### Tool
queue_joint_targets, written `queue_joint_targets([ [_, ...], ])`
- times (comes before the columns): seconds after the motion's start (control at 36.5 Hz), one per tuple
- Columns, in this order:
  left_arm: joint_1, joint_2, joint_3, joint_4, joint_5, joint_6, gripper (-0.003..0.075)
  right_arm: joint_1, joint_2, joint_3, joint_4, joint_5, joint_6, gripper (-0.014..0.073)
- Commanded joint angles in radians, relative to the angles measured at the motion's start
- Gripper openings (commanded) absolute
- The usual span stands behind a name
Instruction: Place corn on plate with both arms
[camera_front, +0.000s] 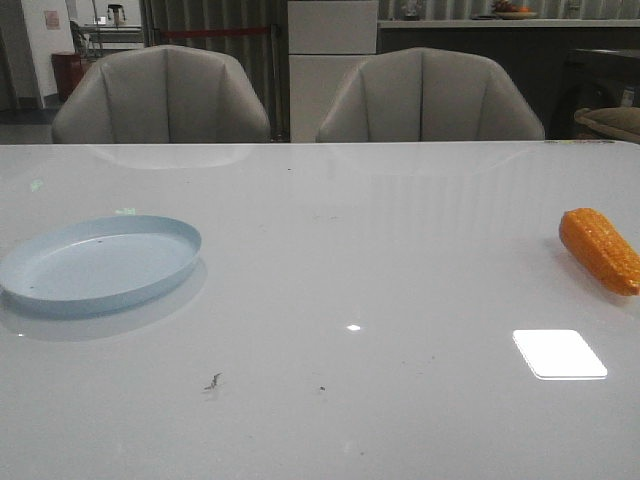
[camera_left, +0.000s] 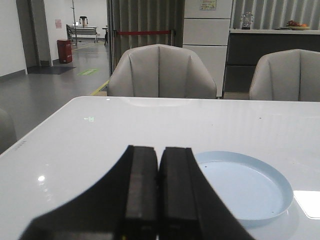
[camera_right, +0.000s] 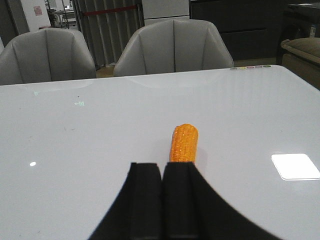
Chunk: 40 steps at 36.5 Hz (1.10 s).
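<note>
My left gripper (camera_left: 159, 192) and right gripper (camera_right: 163, 200) were both closed, holding nothing. The corn (camera_front: 600, 250) lay on the table (camera_front: 330, 240) at my right (well apart from the plate (camera_front: 98, 264)).

**Operator:** Where does each camera sit?

**Guide:** Your front view looks forward over the worktop (camera_front: 320, 250) from its near edge, low, toward two grey chairs (camera_front: 165, 95) at the far side. It takes in the plate (camera_front: 100, 265) on the left and the corn (camera_front: 600, 250) at the far right.

**Operator:** And the wrists?

**Guide:** Each looks out just above its own jaws, well above the surface and facing the same chairs. Your left wrist view has the plate (camera_left: 245, 185) just beyond its shut left gripper (camera_left: 159, 200). Your right wrist view has the corn (camera_right: 183, 143) just beyond the right gripper (camera_right: 162, 200), also pressed together. Each shares its item with the front view.
</note>
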Motion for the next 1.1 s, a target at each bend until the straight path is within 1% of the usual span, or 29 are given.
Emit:
queue_joint_targets([
  [0.0,-0.007,-0.016,0.037,-0.007,-0.088,-0.005,0.0094,-0.006,-0.026,-0.021,0.001,-0.091,-0.001,0.0066],
  [0.3,-0.007,-0.016,0.037,-0.007,-0.092,-0.005,0.0094,-0.006,-0.026,-0.021,-0.002,-0.091,-0.001,0.0066],
  [0.44,-0.007,-0.016,0.035,-0.007,-0.167,-0.005,0.0094,-0.006,-0.026,-0.021,-0.011,-0.091,-0.002,0.0066],
  [0.6,-0.007,-0.016,0.035,-0.007,-0.19,-0.005,0.0094,-0.006,-0.026,-0.021,-0.011,-0.1,-0.002,0.0066],
  [0.66,-0.007,-0.016,0.035,-0.007,-0.22,-0.005,0.0094,-0.006,-0.026,-0.021,-0.011,-0.1,-0.002,0.0066],
  [0.77,-0.007,-0.016,0.03,-0.007,-0.267,-0.005,0.0094,-0.006,-0.026,-0.021,-0.01,-0.143,-0.001,0.0066],
  [0.96,-0.007,-0.016,-0.04,-0.003,-0.25,-0.005,0.0094,-0.006,-0.026,-0.047,0.018,-0.326,0.002,0.0066],
  [1.01,-0.007,-0.016,-0.086,0.02,-0.214,-0.005,0.0094,-0.006,-0.025,-0.099,0.02,-0.305,0.002,0.0066],
  [1.07,-0.007,-0.016,-0.139,0.032,-0.149,-0.005,0.0094,-0.006,-0.023,-0.16,0.02,-0.247,0.002,0.0066],
])
